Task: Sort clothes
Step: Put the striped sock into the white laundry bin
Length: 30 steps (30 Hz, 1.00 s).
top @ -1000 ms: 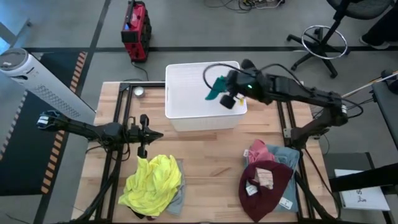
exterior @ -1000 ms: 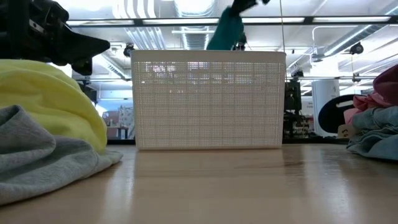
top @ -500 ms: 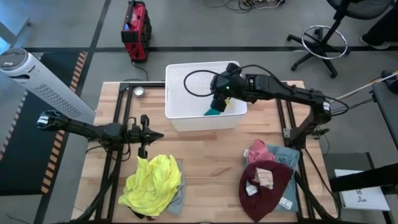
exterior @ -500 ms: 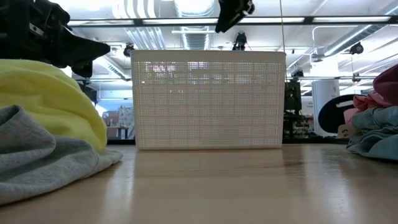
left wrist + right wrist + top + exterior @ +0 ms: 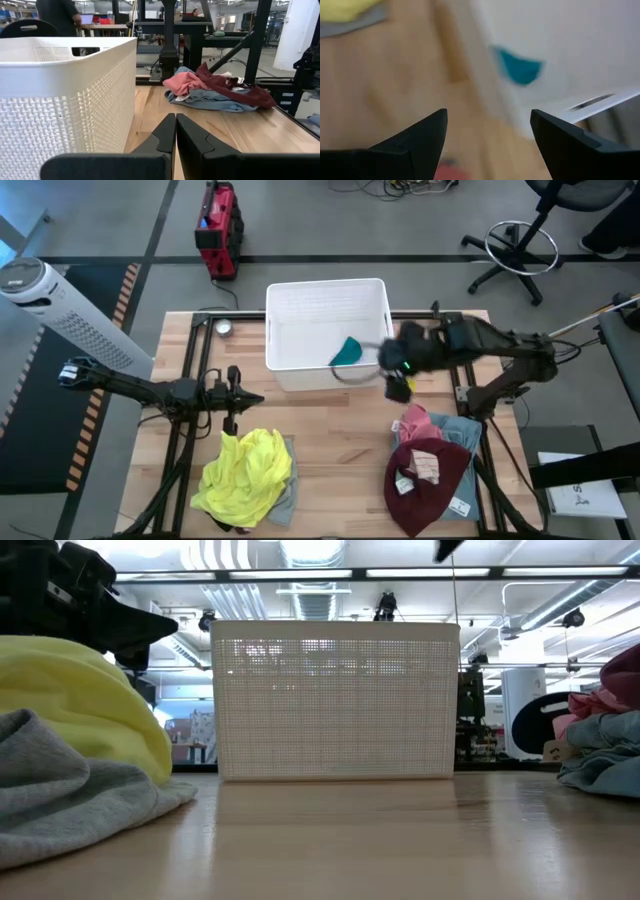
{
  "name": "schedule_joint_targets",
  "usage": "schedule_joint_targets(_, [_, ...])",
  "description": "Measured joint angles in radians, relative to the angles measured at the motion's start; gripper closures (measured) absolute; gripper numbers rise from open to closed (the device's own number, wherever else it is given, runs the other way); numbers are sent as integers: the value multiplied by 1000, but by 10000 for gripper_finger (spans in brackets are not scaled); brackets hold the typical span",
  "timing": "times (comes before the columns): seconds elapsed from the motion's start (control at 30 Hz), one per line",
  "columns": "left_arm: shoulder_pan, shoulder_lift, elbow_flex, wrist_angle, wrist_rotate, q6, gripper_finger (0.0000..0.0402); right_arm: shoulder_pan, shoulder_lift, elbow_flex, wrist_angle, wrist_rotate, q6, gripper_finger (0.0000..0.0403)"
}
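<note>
I see the small teal fabric piece (image 5: 347, 351) lying inside the white slatted plastic basket (image 5: 290, 375), against its wall on the side nearest my right gripper (image 5: 398, 383). That gripper hangs just outside the basket's corner, above the wooden table (image 5: 330, 440), with its fingers spread wide and nothing between them; in the right wrist view the teal piece (image 5: 520, 67) shows ahead of the fingers (image 5: 417, 137), blurred, within the basket's pale interior.

Below the right gripper, toward the table's near edge, sits a heap of garments: a pink piece (image 5: 415, 423) on top of light blue jeans (image 5: 462, 430), with a maroon garment (image 5: 430, 475) spread in front of them and touching both. The left wrist view sees the same heap (image 5: 215, 90) across the table, beside the basket wall (image 5: 65, 95).

My left gripper (image 5: 229, 423) waits on the other side, well apart from the right one, pointing level across the table near the bright yellow top (image 5: 245, 473). Its fingers (image 5: 167, 135) are pressed together, holding nothing. The yellow top is bunched on a grey garment (image 5: 284, 502) whose edge shows beneath it; in the low view the yellow fabric (image 5: 90, 710) rises behind the grey folds (image 5: 70, 790), with the basket (image 5: 335, 700) standing farther back on the table.
</note>
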Motion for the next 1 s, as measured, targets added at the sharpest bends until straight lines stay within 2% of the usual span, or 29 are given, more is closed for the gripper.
schedule_joint_targets(0.2, [0,10,0,0,0,-8,402,215,-84,-127,-1,-106,261,130])
schedule_joint_targets(0.4, [0,11,0,1,0,-8,402,365,-91,-245,-1,-129,483,130])
schedule_joint_targets(0.6, [0,11,0,0,0,-3,402,385,-49,-350,17,-325,537,130])
schedule_joint_targets(0.7, [0,11,0,-1,0,4,402,385,-34,-409,69,-389,538,130])
schedule_joint_targets(0.83, [0,11,0,-15,0,5,402,385,-29,-496,161,-449,545,130])
schedule_joint_targets(1.0, [0,11,0,-21,0,6,402,385,-28,-580,243,-465,570,130])
